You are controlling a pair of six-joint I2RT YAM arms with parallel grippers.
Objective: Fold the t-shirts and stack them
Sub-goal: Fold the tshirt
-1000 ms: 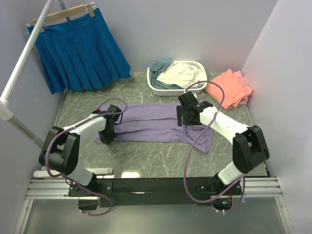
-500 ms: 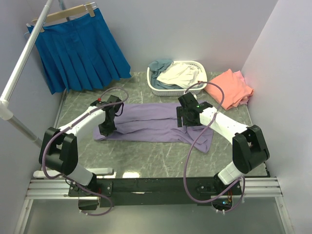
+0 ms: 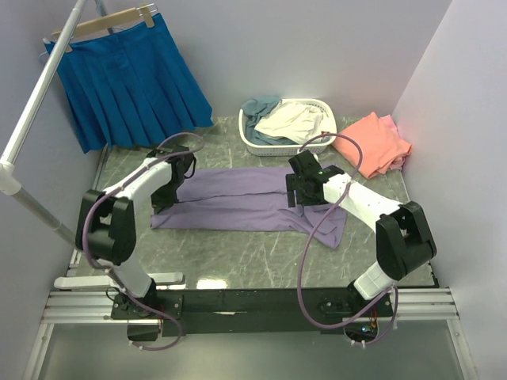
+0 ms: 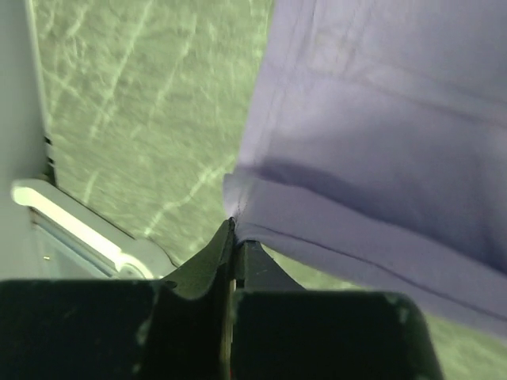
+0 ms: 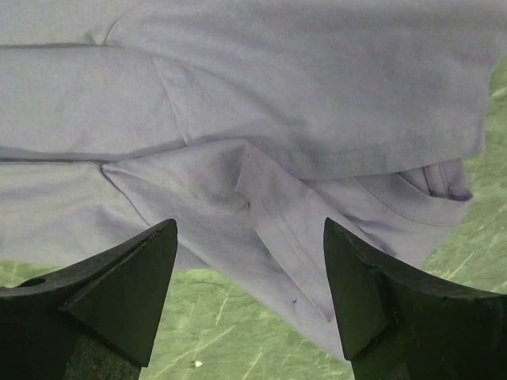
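Lavender t-shirt (image 3: 238,204) flat on the table (image 3: 238,255), left end partly covered by the left gripper (image 4: 232,231), clamped on its hem corner; right gripper (image 5: 249,233) spread wide over the rumpled right end. Behind, lattice basket (image 3: 261,147) holds crumpled cream tee (image 3: 291,120) and grey-blue tee (image 3: 258,109); coral-pink tees (image 3: 372,144) heaped beside it

Lavender t-shirt (image 3: 238,202): soft matt knit cloth, fine stitched hems, light creases.
Coral t-shirts (image 3: 372,142): same kind of matt cloth.
Cream t-shirt (image 3: 293,120) and grey-blue t-shirt (image 3: 257,109): soft cloth, crumpled.
Basket (image 3: 263,148): white plastic lattice, smooth.
Tabletop (image 3: 238,249): grey-green marble-look slab, smooth, faint sheen near the front edge.
Skirt (image 3: 127,87): blue pleated cloth, matt.
Hanger (image 3: 103,22): pale wood.
Left end effector (image 4: 232,229) and right end effector (image 5: 249,233): black hard plastic by the look, matt, a few scuffs.
Front rail (image 3: 253,305): bare metal profile, dull shine.
Cables (image 3: 303,269): purple sheath, smooth.
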